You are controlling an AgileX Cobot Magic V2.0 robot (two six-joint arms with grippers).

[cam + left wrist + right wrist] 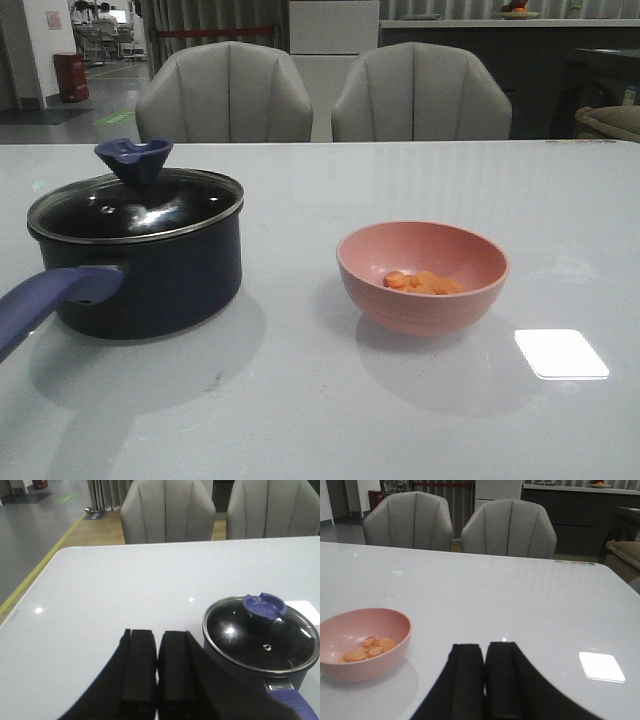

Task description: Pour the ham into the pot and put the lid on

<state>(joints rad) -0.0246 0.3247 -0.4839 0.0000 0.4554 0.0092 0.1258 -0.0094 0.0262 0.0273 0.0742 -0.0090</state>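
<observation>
Glossy white table [330, 420] — two grey chairs [225, 92] behind

White glossy table [330, 420] fills the foreground. Two grey padded chairs stand behind the table: left chair [224, 92], right chair [421, 92]. Red bin [71, 76] stands far beyond the left chair.
</observation>
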